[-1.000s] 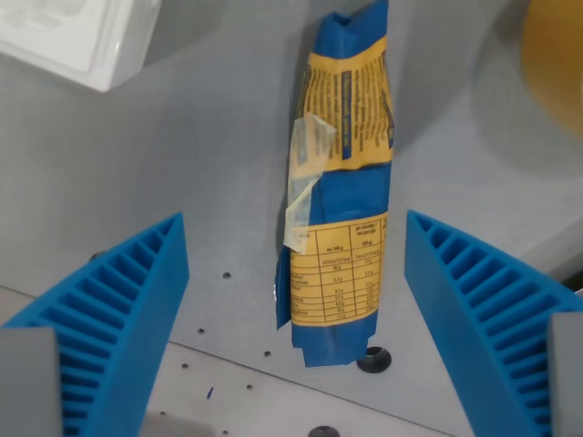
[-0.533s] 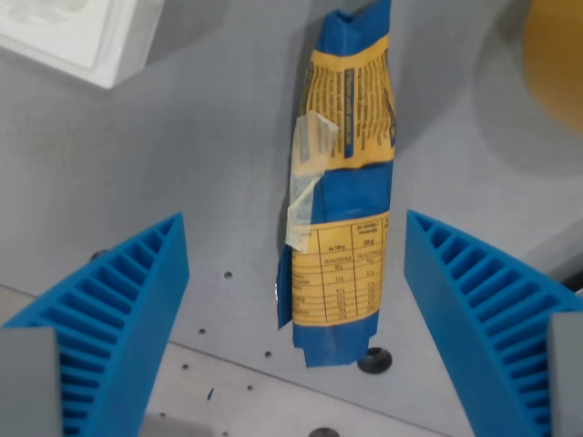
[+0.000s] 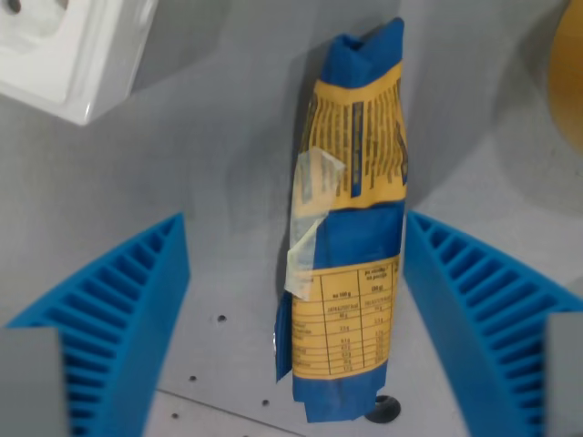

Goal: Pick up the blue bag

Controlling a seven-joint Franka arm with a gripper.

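Observation:
The blue bag (image 3: 351, 228) lies lengthwise on the grey table, with yellow printed panels and a strip of clear tape on its left side. My gripper (image 3: 296, 309) is open, its two blue ribbed fingers (image 3: 109, 319) standing either side of the bag's lower half. The right finger is close to the bag's right edge or touching it; the left finger stands well apart from it. Nothing is held.
A white plastic socket (image 3: 68, 50) sits at the wrist view's top left. A yellow object (image 3: 569, 73) is cut off at the top right edge. A black screw head (image 3: 384, 410) and small holes mark the table near the bag's lower end.
The camera has moved, so the bag now sits lower and nearer the right finger, with its whole top end in view. The fingers stay open.

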